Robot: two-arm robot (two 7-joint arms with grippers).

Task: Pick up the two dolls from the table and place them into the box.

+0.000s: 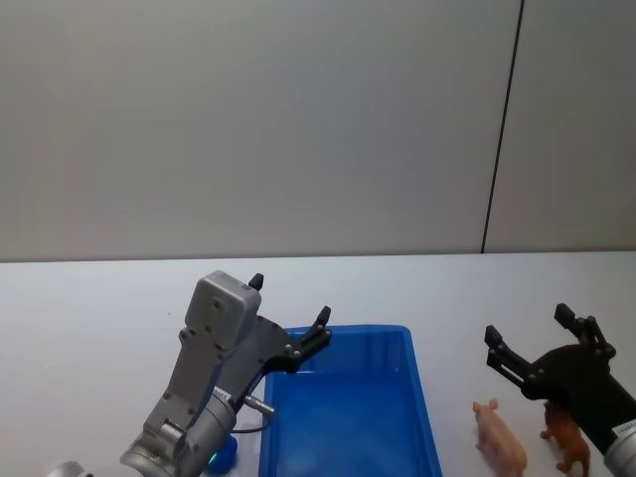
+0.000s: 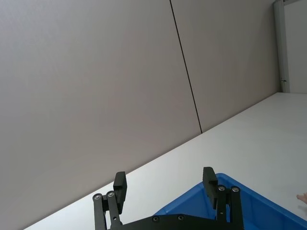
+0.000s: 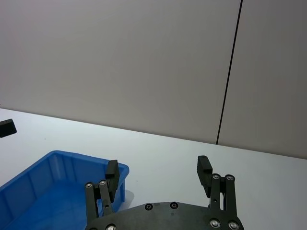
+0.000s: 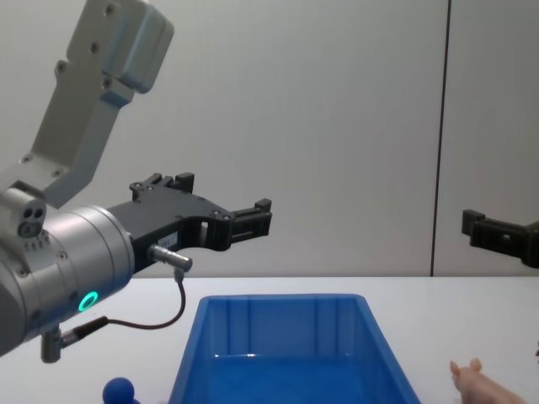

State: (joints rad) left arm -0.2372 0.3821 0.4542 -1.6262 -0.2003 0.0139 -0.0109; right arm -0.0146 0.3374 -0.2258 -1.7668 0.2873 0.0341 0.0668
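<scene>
Tabletop, broad, flat and plain white [image 1: 89, 298], runs back to a grey panelled wall [image 1: 248, 119] with a dark vertical seam. On it, near the middle of the head view, stands the bright blue rectangular plastic bin [image 1: 370, 331] with sloping walls and a thick rim; its inside looks bare. The left gripper [image 1: 289, 299], black, at the end of a bulky silver-grey arm, hangs in the air over the bin's far left corner. Its jaws are spread wide with nothing between them. In the left wrist view the same fingers [image 2: 120, 182] stand well apart, with a blue corner of the bin below them. The right gripper [image 1: 529, 325], also black, hovers above the table to the right of the bin. Its jaws too are parted wide and empty, and in the right wrist view its fingers [image 3: 204, 167] frame bare table, with the bin's corner off to one side. Both dolls stand on the table outside the bin, near the right gripper. The small pale pink toy pig [image 1: 500, 437] is apart from the bin's right wall. The small brown four-legged toy animal [image 1: 566, 437] is just to the pig's right, partly hidden by the gripper's body. A small dark blue ball [image 1: 224, 452] sits beside the left arm, close to the bin's left wall.
</scene>
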